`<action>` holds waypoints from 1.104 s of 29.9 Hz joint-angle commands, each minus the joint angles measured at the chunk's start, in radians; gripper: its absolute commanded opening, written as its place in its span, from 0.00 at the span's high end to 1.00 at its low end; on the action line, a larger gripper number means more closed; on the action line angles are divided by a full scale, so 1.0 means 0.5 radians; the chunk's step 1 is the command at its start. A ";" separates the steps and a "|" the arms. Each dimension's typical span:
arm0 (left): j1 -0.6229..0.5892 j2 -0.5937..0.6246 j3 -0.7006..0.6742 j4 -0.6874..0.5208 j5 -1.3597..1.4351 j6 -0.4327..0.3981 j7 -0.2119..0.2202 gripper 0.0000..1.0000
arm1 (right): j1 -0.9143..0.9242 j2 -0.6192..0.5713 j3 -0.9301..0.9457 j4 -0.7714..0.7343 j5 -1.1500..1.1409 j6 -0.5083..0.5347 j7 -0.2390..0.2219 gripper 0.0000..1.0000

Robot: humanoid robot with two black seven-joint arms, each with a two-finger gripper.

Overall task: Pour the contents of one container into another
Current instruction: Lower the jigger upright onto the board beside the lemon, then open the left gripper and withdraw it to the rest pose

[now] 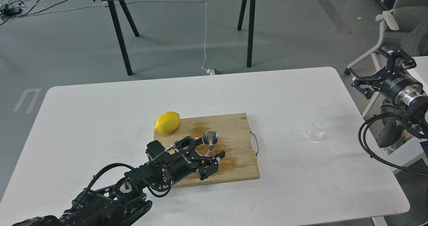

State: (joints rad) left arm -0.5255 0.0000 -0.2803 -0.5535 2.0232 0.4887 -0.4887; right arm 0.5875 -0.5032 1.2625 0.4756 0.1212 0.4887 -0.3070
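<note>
The steel jigger (210, 139) stands upright on the wooden cutting board (239, 159). My left gripper (208, 148) is open and lies low over the board, and the jigger's lower cone sits between its spread fingertips; I cannot tell if they touch it. The tiny clear cup (317, 130) rests on the white table far to the right, apart from both grippers. My right gripper (378, 71) hangs open beyond the table's right edge, holding nothing.
A yellow lemon (167, 122) sits at the board's far left corner. The board has a wire handle (255, 142) on its right side and wet stains. The white table (100, 119) ends near a chair (398, 18) at the right.
</note>
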 commanded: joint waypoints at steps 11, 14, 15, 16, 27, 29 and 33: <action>0.042 0.012 -0.004 -0.004 -0.003 0.000 0.000 0.11 | -0.028 0.000 0.003 0.006 0.000 0.000 0.000 0.01; 0.057 0.058 -0.004 -0.010 -0.006 0.000 0.000 0.11 | -0.028 0.000 0.003 0.006 0.003 0.000 0.000 0.01; 0.057 0.074 -0.004 -0.010 -0.006 0.000 0.000 0.11 | -0.028 0.000 0.003 0.006 0.000 0.000 0.000 0.01; 0.057 0.083 -0.007 -0.010 -0.006 0.000 0.000 0.11 | -0.028 0.000 0.003 0.006 0.003 0.000 0.000 0.01; 0.097 0.163 -0.004 -0.080 -0.006 0.000 0.000 0.11 | -0.028 -0.009 0.009 0.006 0.003 0.000 0.000 0.01; 0.100 0.245 -0.007 -0.126 -0.009 0.000 0.000 0.11 | -0.031 -0.009 0.009 0.006 0.003 0.000 0.000 0.01; 0.094 0.490 -0.019 -0.261 -0.024 0.000 0.000 0.11 | -0.031 -0.009 0.012 0.006 0.003 0.000 0.000 0.01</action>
State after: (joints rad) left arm -0.4764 0.1681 -0.2835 -0.6378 2.0164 0.4887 -0.4887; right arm 0.5723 -0.5078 1.2672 0.4788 0.1228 0.4887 -0.3070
